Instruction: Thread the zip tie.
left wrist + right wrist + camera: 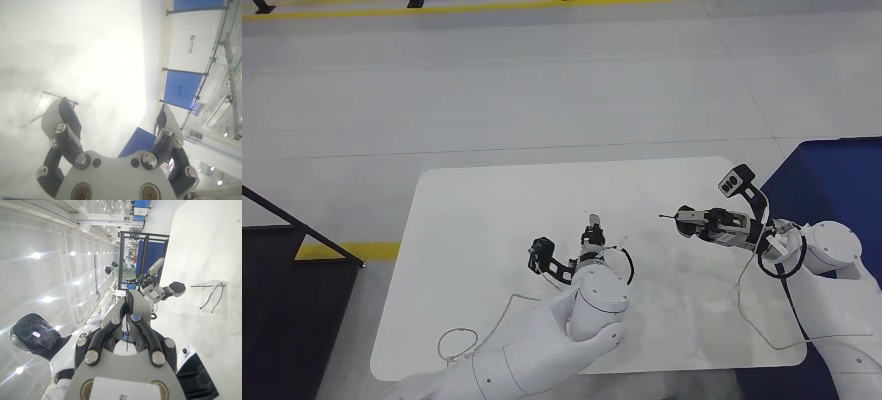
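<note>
The threading is not yet begun, as far as I can judge. The zip tie (127, 336) is a straight, thin black strip with no loop in it, and it is held in the air above the table (472, 260). The right gripper (128, 294) has its jaws pressed together on the strip, so the tie is pinched between them, with a short piece coming out on each side. I cannot tell which end is the head. The left gripper (113, 106) is over the middle of the table, apart from the right one. Its jaws are spread wide and they hold and touch nothing. Near it a clear box (198, 298) stands on the table with some other black ties (217, 294) inside. What is left, I think, is nearly everything: to bend the tie, pass its tail through the head and pull it
</note>
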`<state>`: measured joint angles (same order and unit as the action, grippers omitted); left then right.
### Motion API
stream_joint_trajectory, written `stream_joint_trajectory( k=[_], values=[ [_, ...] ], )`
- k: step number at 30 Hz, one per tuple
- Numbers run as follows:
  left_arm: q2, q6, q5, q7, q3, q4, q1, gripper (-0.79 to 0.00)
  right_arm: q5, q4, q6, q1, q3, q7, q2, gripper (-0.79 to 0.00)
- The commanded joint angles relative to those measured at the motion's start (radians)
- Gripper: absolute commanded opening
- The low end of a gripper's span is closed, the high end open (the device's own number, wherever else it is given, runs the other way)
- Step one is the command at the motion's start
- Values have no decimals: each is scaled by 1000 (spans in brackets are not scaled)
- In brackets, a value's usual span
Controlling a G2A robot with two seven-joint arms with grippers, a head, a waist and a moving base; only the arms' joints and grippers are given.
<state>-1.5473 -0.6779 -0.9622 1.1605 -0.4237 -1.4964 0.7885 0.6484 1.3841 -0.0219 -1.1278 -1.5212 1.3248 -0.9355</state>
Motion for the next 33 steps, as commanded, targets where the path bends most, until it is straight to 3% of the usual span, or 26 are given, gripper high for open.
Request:
stream_joint_trajectory(
  k=[1,11,16,19,25,33],
  values=[
    [-11,-85,26,-104,36,6,-10,0,0,0,0,0,0,0,0,-785],
    [-14,-119,28,-138,28,8,-12,0,0,0,0,0,0,0,0,-785],
    [-25,-275,126,-294,57,85,-64,0,0,0,0,0,0,0,0,-785],
    [-41,-333,163,-352,55,112,-90,0,0,0,0,0,0,0,0,-785],
    [-77,-334,149,-476,118,212,-157,0,0,0,0,0,0,0,0,-785],
    [-129,-334,77,-534,182,358,-240,0,0,0,0,0,0,0,0,-785]
  ],
)
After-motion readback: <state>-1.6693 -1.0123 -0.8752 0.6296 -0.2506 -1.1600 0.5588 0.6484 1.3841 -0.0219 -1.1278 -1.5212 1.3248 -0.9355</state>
